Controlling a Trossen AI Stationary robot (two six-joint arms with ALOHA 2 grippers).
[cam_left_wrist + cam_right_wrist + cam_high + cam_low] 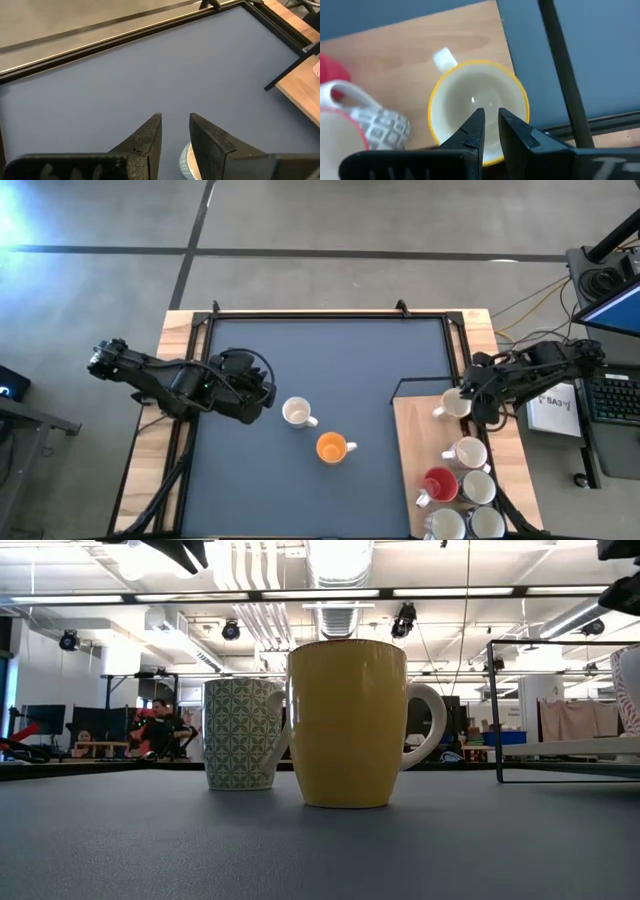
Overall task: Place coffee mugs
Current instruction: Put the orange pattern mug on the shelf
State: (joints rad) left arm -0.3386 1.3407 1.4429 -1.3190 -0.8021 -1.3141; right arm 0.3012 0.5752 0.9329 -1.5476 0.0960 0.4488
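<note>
A white patterned mug [295,412] [245,733] and an orange mug [332,447] [350,723] stand upright on the blue mat, handles toward the table's right. My left gripper [268,398] [175,117] is just left of the white mug, its fingers a narrow gap apart, and the mug's rim [186,160] shows below them. My right gripper [468,398] [490,111] hovers over a yellow-rimmed mug [455,405] [470,85] [630,690] at the wooden board's far end. It is narrowly open, its tips above the mug's hollow.
Several more mugs crowd the near part of the wooden board [410,440], among them a red one [440,483] [332,77] and a grey-patterned one [380,130]. A black wire frame [420,383] [497,710] edges the board. The mat [340,350] is bare toward the far side.
</note>
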